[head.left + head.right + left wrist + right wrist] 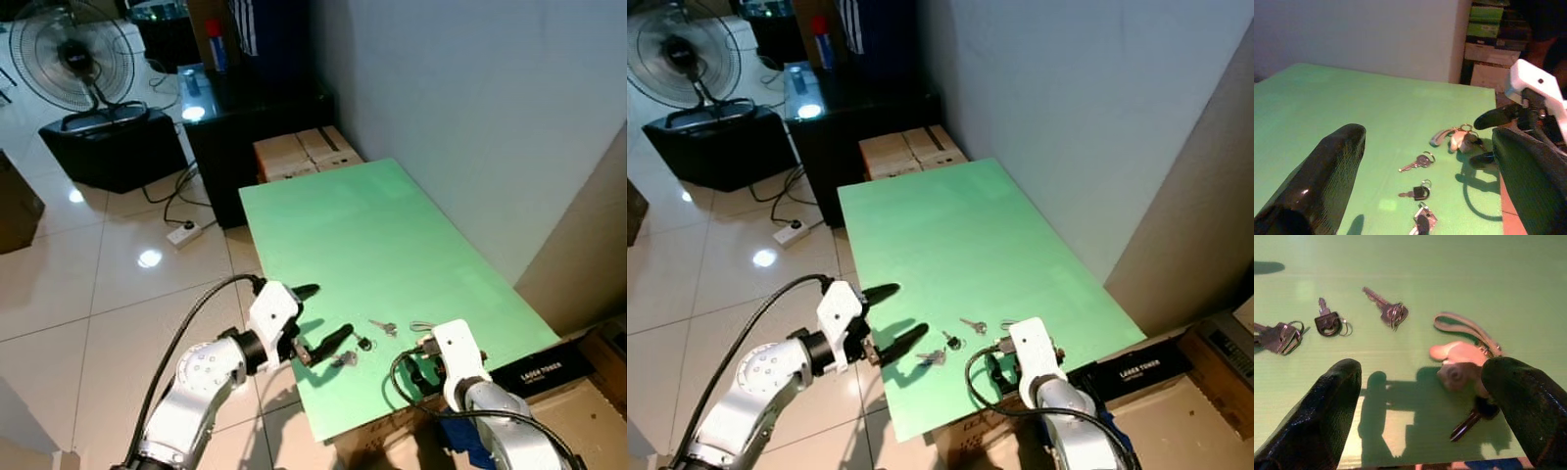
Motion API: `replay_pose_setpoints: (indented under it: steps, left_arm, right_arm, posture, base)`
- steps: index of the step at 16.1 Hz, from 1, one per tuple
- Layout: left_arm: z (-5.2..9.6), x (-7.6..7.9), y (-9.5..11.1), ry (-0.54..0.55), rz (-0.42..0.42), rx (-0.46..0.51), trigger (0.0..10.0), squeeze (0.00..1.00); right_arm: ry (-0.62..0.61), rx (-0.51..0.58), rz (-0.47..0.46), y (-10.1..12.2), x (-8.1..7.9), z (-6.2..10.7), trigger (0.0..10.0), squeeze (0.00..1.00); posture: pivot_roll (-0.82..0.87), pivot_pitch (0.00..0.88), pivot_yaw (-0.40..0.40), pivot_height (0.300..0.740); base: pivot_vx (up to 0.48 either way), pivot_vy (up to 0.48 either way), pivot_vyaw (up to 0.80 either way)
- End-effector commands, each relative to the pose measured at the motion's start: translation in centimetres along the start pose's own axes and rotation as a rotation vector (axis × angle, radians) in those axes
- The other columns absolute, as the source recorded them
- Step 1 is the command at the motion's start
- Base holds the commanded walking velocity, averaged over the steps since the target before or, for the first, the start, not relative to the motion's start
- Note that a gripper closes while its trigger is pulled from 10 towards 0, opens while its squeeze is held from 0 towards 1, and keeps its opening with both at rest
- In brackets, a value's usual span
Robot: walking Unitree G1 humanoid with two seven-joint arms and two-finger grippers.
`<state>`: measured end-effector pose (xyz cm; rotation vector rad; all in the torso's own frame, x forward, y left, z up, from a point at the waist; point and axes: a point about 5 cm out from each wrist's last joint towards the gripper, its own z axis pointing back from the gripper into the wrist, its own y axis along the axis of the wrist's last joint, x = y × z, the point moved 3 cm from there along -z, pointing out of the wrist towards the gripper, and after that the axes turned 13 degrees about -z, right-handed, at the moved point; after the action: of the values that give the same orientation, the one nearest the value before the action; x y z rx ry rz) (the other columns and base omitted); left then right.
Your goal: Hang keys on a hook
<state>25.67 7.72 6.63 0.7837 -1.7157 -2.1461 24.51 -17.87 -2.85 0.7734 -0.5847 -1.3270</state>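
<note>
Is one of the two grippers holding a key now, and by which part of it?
Nothing is held. The left gripper and the right gripper are both open over the green table; the keys lie loose on it.

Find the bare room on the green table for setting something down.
The green table lies bare from the keys back to the far edge by the cardboard boxes. The near edge is crowded: keys between left tool and right tool.

White capital lettering stands on the long black box point(544, 370) lying just past the near right corner of the green table point(392, 235). It looks like "LASER TONER", though the letters are too small to read with certainty.
</note>
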Motion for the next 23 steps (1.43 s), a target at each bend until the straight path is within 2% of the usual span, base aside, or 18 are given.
replay_pose_setpoints:
  steps: [1,4,5,6,7,8,10,13,16,17,18,21,23]
  left_arm:
    - [0.1,0.2,0.3,-0.016,-0.004,-0.005,10.0,0.00]
    - [0.4,-0.1,0.6,-0.012,0.001,-0.004,10.0,0.00]
    - [0.4,-0.1,0.6,-0.012,0.002,-0.004,10.0,0.00]
    - [0.4,-0.1,0.6,-0.014,0.003,-0.004,10.0,0.00]
    - [0.4,0.0,0.6,-0.023,0.003,-0.006,10.0,0.00]
    - [0.5,0.0,0.7,-0.027,0.003,-0.009,10.0,0.00]
    - [0.6,-0.1,0.7,-0.029,0.000,-0.010,10.0,0.00]
    - [0.7,-0.1,0.8,-0.030,-0.002,-0.011,10.0,0.00]
    - [0.8,-0.1,0.7,-0.033,-0.005,-0.016,10.0,0.00]
    - [0.7,0.0,0.8,-0.034,-0.007,-0.017,10.0,0.00]
    - [0.6,-0.1,0.8,-0.034,-0.008,-0.017,10.0,0.00]
    - [0.5,-0.1,0.9,-0.039,-0.009,-0.017,10.0,0.00]
    - [0.2,-0.1,1.0,-0.040,-0.009,-0.013,10.0,0.00]
  right_arm:
    - [-0.049,-0.007,0.006,-0.1,1.1,-0.2,10.0,1.00]
    - [-0.196,0.089,-0.027,1.5,4.1,0.0,10.0,1.00]
    - [-0.218,0.102,-0.035,1.7,4.7,0.1,10.0,0.97]
    - [-0.235,0.105,-0.049,1.8,5.3,0.2,10.0,0.44]
    - [-0.242,0.080,-0.050,1.5,5.9,0.1,10.0,0.00]
    - [-0.240,0.056,-0.047,1.2,6.0,0.0,10.0,0.00]
    - [-0.196,-0.001,-0.052,0.1,5.3,-0.3,10.0,0.00]
    - [-0.196,0.004,-0.074,-0.1,4.9,-0.7,10.0,0.00]
    - [-0.210,0.020,-0.151,0.0,4.7,-1.4,10.0,0.00]
    - [-0.197,-0.005,-0.219,-0.5,4.2,-1.8,10.0,0.00]
    - [-0.184,-0.016,-0.235,-0.6,3.9,-1.9,10.0,0.00]
    - [-0.142,-0.032,-0.260,-0.5,2.8,-2.7,10.0,0.00]
    - [-0.095,-0.024,-0.232,0.6,1.8,-3.3,10.0,0.00]
  posture:
    - [-0.12,0.000,0.088,0.740]
    - [-0.11,0.002,0.089,0.740]
    - [-0.11,0.002,0.089,0.740]
    - [-0.11,0.003,0.094,0.740]
    - [-0.11,0.004,0.097,0.740]
    - [-0.11,0.004,0.097,0.740]
    - [-0.11,0.001,0.095,0.740]
    - [-0.10,0.000,0.095,0.740]
    - [-0.10,0.000,0.098,0.740]
    - [-0.10,0.000,0.098,0.740]
    - [-0.09,0.000,0.099,0.740]
    - [-0.10,0.000,0.094,0.740]
    - [-0.10,0.003,0.091,0.740]
  base:
    - [0.000,0.000,0.00]
    - [0.000,0.000,0.00]
    - [0.000,0.000,0.00]
    - [0.000,0.000,0.00]
    - [0.000,0.000,0.00]
    - [0.000,0.000,0.00]
    - [0.000,0.000,0.00]
    - [0.000,0.000,0.00]
    - [0.000,0.000,0.00]
    - [0.000,0.000,0.00]
    - [0.000,0.000,0.00]
    - [0.000,0.000,0.00]
    - [0.000,0.000,0.00]
